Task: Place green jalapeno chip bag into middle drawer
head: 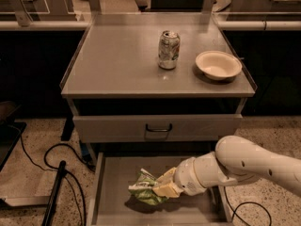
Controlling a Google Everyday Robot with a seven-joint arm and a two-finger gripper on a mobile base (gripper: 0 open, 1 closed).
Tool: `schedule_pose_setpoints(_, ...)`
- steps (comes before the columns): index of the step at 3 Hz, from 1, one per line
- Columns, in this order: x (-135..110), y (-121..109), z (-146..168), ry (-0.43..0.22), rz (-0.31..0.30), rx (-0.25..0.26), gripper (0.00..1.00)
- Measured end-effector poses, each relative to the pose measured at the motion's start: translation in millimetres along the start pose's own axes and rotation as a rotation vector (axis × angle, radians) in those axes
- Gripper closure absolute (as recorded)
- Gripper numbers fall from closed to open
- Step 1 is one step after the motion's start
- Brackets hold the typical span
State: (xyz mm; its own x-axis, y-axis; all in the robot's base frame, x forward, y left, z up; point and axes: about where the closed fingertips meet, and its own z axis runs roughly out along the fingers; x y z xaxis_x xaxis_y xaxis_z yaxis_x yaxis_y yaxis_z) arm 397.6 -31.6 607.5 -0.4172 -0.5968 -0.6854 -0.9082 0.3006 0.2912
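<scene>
The green jalapeno chip bag is a crumpled light green and white bag low inside the open middle drawer, left of its centre. My gripper reaches in from the right on a white arm and is shut on the bag's right side. The bag sits at or just above the drawer's grey floor, with a shadow under it. The gripper's far side is hidden behind the bag.
The drawer above is closed, with a grey front and a black handle. On the cabinet top stand a silver soda can and a white bowl. Black cables and a dark pole lie on the floor at left.
</scene>
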Motion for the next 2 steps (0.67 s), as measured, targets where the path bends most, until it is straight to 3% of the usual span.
schedule_pose_setpoints(2,27,-35,25,-0.066,0.013,0.025,1.00)
